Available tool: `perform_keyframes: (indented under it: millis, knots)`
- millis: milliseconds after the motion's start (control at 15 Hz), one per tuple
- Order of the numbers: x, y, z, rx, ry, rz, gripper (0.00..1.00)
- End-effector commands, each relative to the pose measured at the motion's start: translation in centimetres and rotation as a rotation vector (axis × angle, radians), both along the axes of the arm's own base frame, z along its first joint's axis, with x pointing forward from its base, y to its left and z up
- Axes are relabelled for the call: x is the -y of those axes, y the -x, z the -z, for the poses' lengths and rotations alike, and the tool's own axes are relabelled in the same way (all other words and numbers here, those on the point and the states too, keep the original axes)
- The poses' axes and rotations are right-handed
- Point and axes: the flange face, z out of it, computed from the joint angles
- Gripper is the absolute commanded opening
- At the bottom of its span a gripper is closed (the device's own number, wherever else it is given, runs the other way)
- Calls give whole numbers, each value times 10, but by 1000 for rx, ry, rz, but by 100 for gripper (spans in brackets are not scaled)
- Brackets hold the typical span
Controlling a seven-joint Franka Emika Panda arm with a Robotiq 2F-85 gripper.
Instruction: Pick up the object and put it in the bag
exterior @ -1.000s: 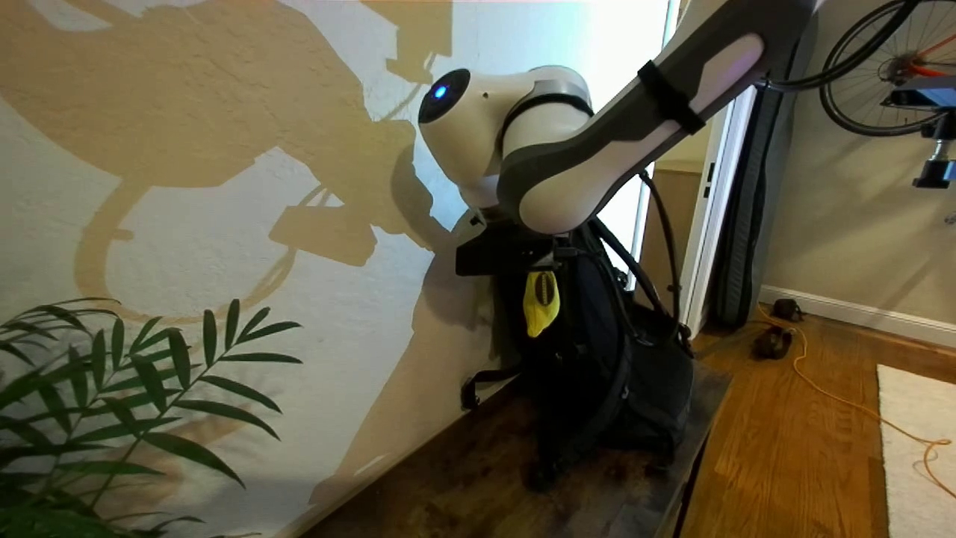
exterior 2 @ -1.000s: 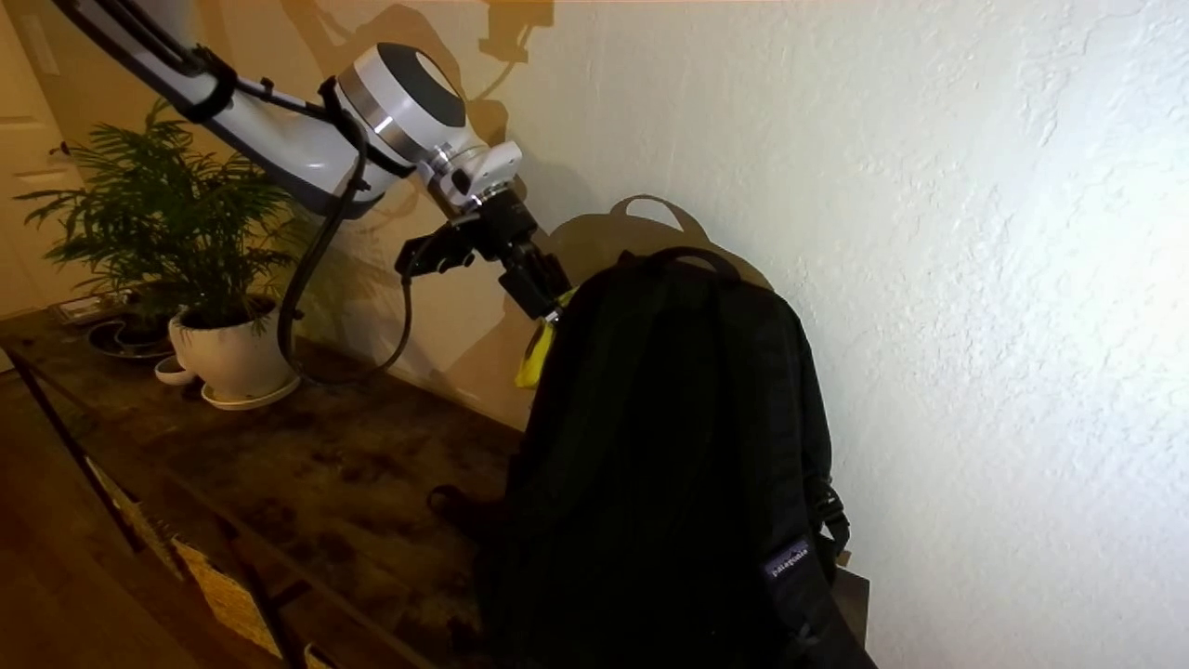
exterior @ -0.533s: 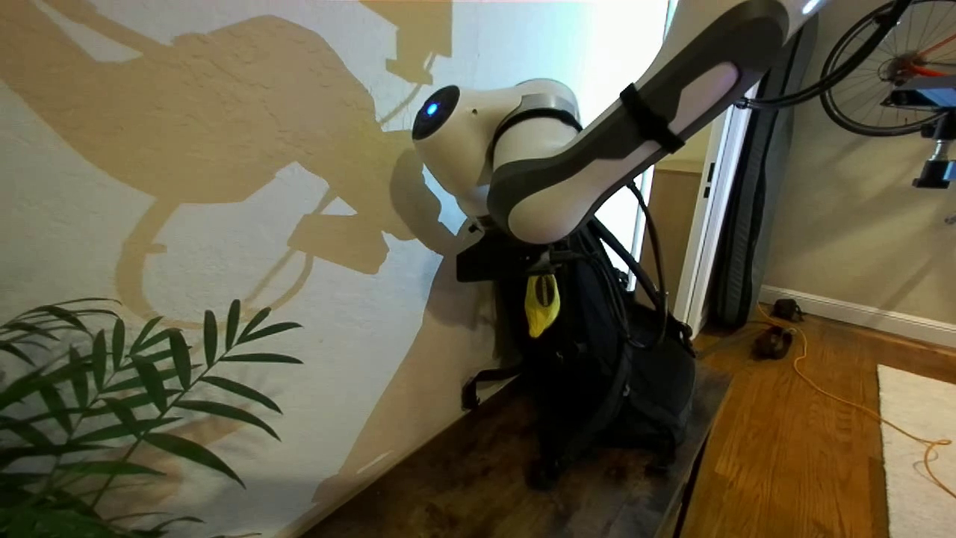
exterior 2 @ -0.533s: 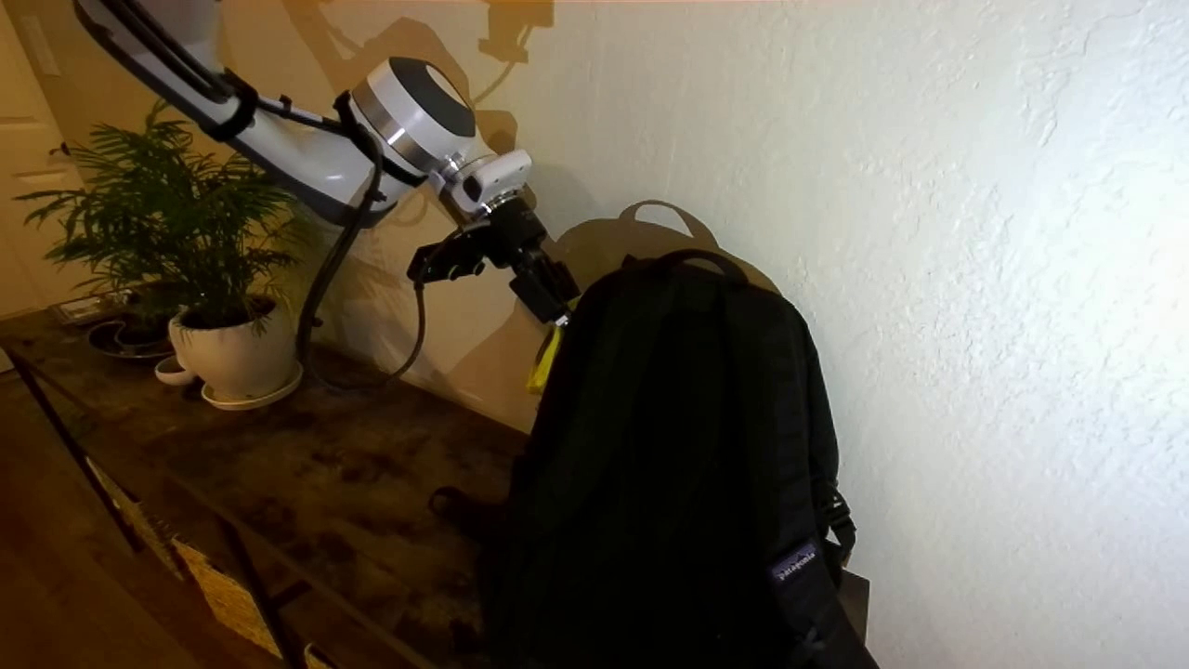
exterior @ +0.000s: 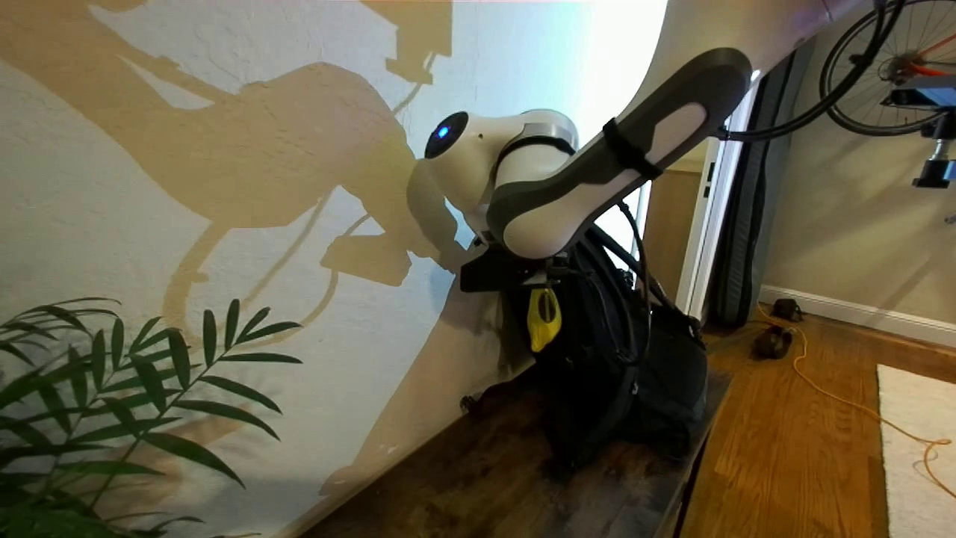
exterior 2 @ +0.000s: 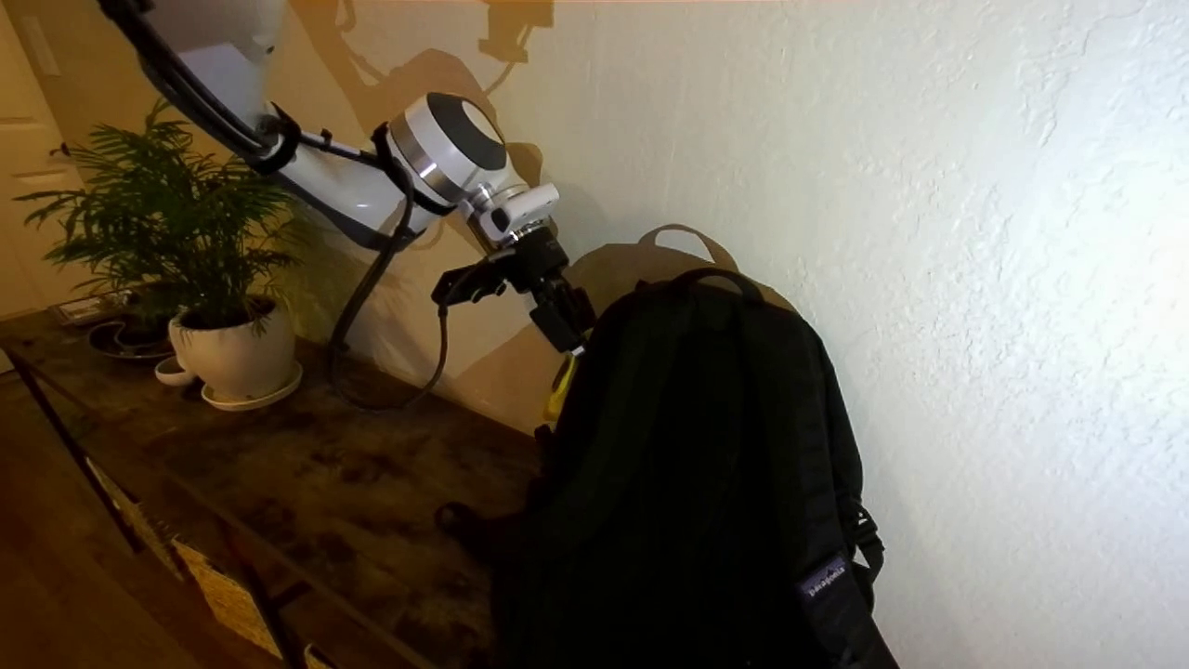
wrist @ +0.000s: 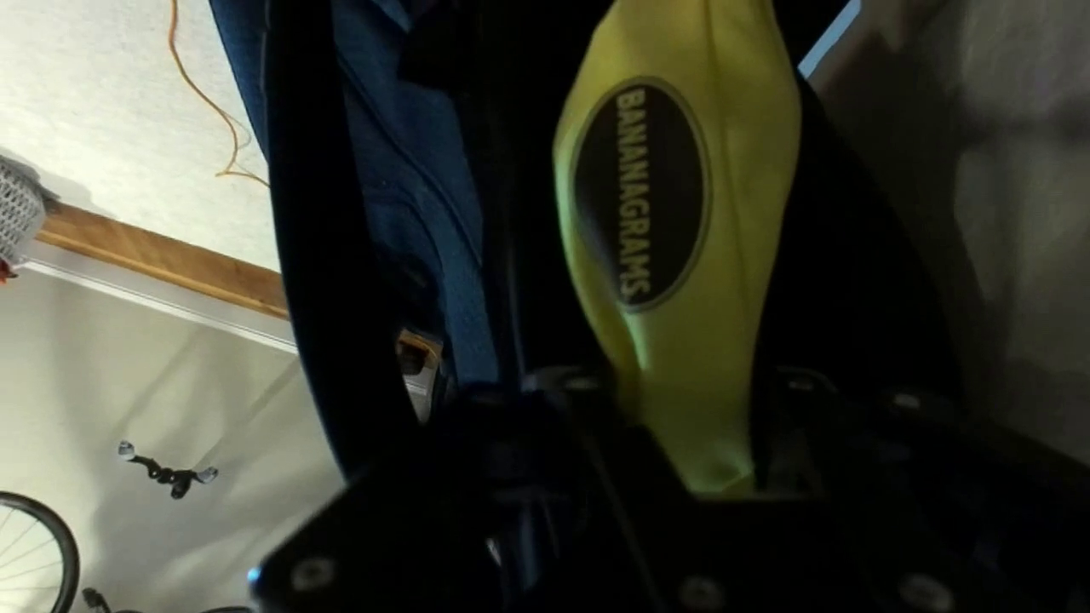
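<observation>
A: The end effector (wrist: 685, 383) shows along the bottom of the wrist view. What are we holding?

B: A yellow Bananagrams pouch (wrist: 739, 247), pinched by its narrow end. We can read the name running sideways on its oval label (wrist: 643, 191); the far end leaves the frame at the top. Part of a bicycle wheel (wrist: 71, 558) shows at the lower left.

A: Where does that put the pouch?

B: In an exterior view we see it hanging down from the end effector, in front of the black backpack (exterior: 661, 388). Whether it touches the fabric, we can't tell. The backpack stands on the dark wooden counter (exterior: 448, 478), near the wall (exterior: 314, 359).

A: The robot arm (exterior: 609, 168) slants in from the upper right there, its shadow (exterior: 284, 157) across the wall.

B: In an exterior view we get a yellow sliver of the pouch, below the end effector, at the backpack's edge. The loop handle (exterior 2: 717, 274) arches over the top, and we read "patagonia" on a purple label (exterior 2: 822, 577).

A: And the palm (exterior 2: 186, 223)?

B: In a white pot (exterior 2: 237, 358) on the counter, well apart from the backpack.
</observation>
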Motion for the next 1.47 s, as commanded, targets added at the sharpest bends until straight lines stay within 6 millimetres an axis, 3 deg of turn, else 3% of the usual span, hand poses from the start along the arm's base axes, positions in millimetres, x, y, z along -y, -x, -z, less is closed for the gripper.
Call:
perform_keyframes:
  millis: [0,400,867,1400]
  knots:
    - [7,-7,0,27,-63,6,62]
    - [-9,-14,-9,54,-92,-26,98]
    - [-37,-19,-19,32,-108,-136,100]
    - [-74,-14,-7,-17,-188,-255,100]
